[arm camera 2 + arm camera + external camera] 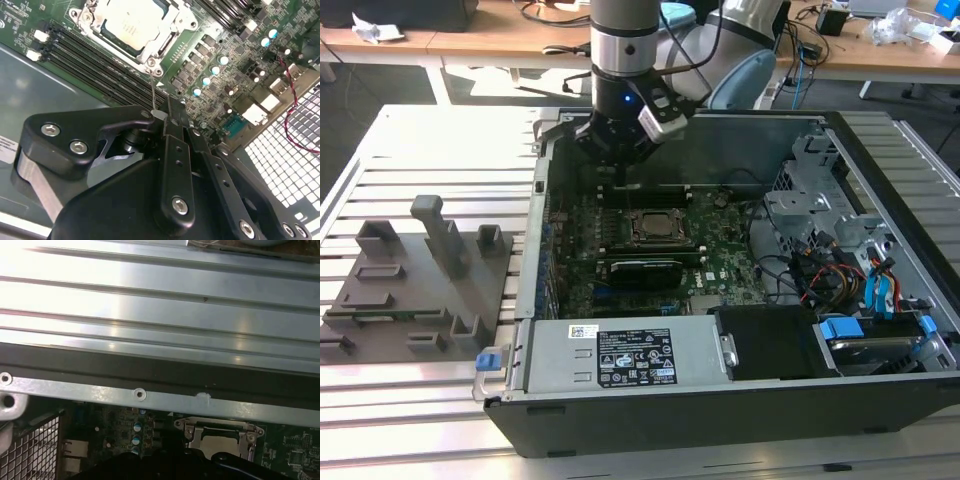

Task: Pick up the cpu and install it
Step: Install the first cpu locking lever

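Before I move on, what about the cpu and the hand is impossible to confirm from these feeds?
- Whether the cpu is fully seated: in the second wrist view the picture's edge cuts off part of it and the socket frame.
- The cpu in the first wrist view: the dark hand body covers most of the socket.
- The hand tips in the exterior view: too small and dark against the computer case interior to judge.

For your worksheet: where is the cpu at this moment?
The cpu sits in its socket frame on the motherboard, beside the memory slots in the second wrist view, inside the computer case.
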You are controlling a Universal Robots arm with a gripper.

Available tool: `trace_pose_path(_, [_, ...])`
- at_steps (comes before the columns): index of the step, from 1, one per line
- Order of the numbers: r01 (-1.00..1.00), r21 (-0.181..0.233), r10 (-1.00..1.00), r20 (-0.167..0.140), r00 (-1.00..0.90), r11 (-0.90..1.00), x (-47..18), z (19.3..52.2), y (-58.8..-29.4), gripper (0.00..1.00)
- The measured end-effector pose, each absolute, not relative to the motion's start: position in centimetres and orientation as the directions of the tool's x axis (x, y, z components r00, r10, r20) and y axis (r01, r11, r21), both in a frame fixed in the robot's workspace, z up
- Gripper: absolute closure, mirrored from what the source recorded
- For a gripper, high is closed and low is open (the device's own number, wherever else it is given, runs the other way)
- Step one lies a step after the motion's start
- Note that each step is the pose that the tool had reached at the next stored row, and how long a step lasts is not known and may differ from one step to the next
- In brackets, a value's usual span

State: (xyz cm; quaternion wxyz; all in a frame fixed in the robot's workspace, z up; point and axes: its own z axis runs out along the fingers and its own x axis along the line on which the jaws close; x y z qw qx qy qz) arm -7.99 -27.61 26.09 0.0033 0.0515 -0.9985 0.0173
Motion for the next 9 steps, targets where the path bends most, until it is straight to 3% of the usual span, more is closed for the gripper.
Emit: trace_pose_path(9, [-0.103, -0.034, -0.103, 0.008, -0.995, 0.994, -7.16, 26.07, -27.61, 0.89])
